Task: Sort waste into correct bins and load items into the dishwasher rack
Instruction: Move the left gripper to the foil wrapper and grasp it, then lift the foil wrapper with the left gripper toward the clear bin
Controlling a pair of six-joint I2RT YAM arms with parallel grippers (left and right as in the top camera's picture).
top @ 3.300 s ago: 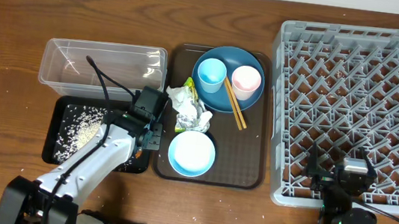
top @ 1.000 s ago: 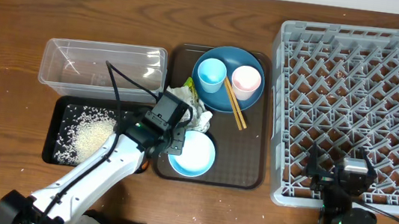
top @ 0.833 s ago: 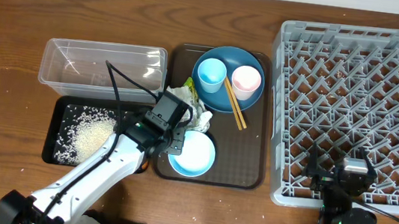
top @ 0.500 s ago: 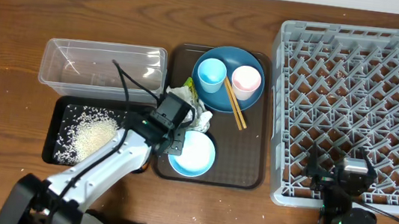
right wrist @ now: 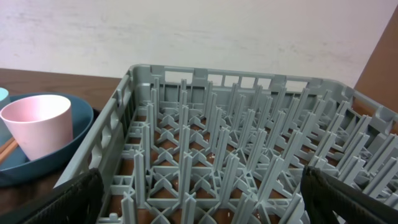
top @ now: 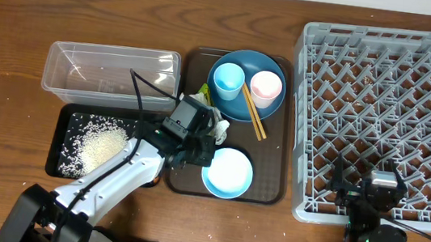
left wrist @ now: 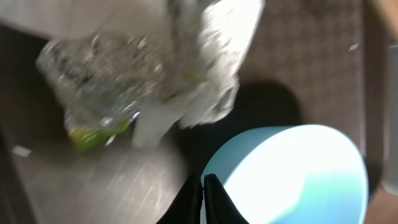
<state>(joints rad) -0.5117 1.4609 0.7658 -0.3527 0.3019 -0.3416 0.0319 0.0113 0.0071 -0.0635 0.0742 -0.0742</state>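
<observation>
1. A wooden table (top: pixel 16 17) seen from above. Bare wood runs along the far edge and down the whole left side, and a narrower bare strip lies along the near edge.
2. A grey rack (top: pixel 387 116) fills the right side, cut off by the frame's right edge. Only a thin strip of table parts its left wall from a brown tray (top: pixel 271 168) at the centre.
3. A clear tub (top: pixel 57 78) stands just beside the brown tray's left edge. A black tray (top: pixel 51 159) lies against the tub's near side and holds a heap of rice (top: pixel 103 145) with loose grains around it.
4. At the brown tray's far end, a dark blue dish (top: pixel 238 62) holds a blue cup (top: pixel 228 80) and a pink cup (top: pixel 266 88) side by side. Chopsticks (top: pixel 254 113) slant from between the cups, over the dish's rim, onto the tray floor.
5. A light blue bowl (top: pixel 227 173) sits upright at the brown tray's near edge, with free tray floor to its right.
6. Crumpled tissue (left wrist: pixel 211 56) and a green wrapper (left wrist: pixel 93 130) lie in the tray's left half, between dish and bowl.
7. The left gripper (left wrist: pixel 203 186) hangs over that waste. Its jaws are pressed together and pinch the light blue bowl's rim.
8. The right gripper (right wrist: pixel 202 193) sits low at the rack's near wall, its jaws wide apart with nothing between them.
</observation>
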